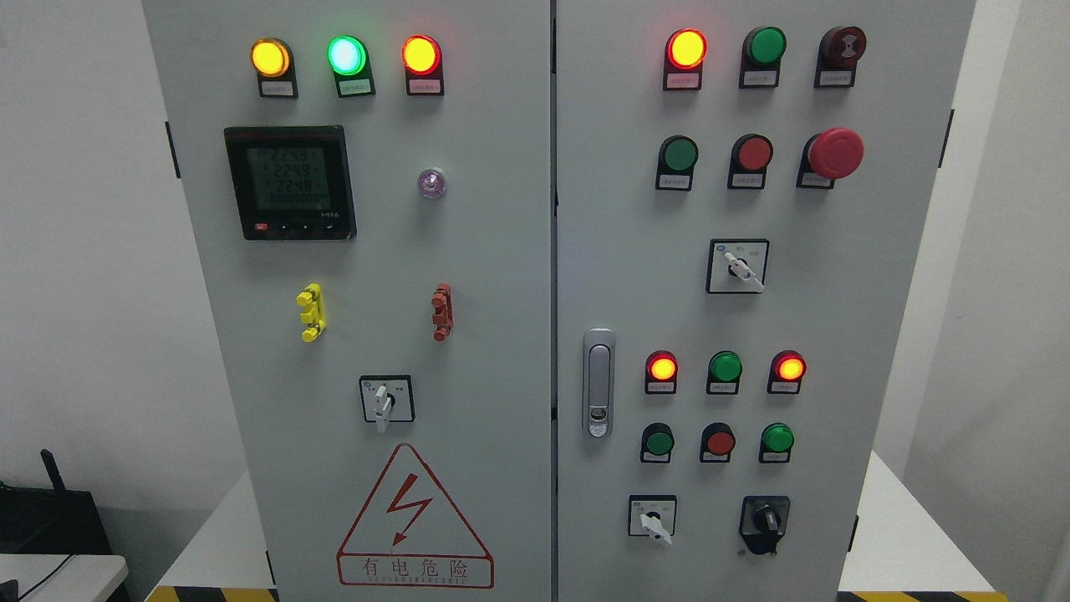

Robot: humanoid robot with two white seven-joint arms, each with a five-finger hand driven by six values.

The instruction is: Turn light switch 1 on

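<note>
A grey electrical cabinet (pixel 501 251) with two doors fills the head view. The left door carries lit yellow (pixel 270 57), green (pixel 346 55) and red (pixel 420 54) lamps, a digital meter (pixel 289 182) and a white rotary switch (pixel 384 401). The right door carries a lit red lamp (pixel 686 48), green (pixel 678 155) and red (pixel 753 154) push buttons, a red emergency stop (pixel 834 153) and rotary switches (pixel 737 267), (pixel 653 518), (pixel 763 522). I cannot tell which control is light switch 1. Neither hand is in view.
A door latch handle (pixel 598 383) sits on the right door's left edge. A red warning triangle (pixel 414 522) marks the lower left door. Yellow (pixel 310 313) and red (pixel 441 312) clips stick out of the left door. White walls flank the cabinet. Dark equipment (pixel 50 518) stands at lower left.
</note>
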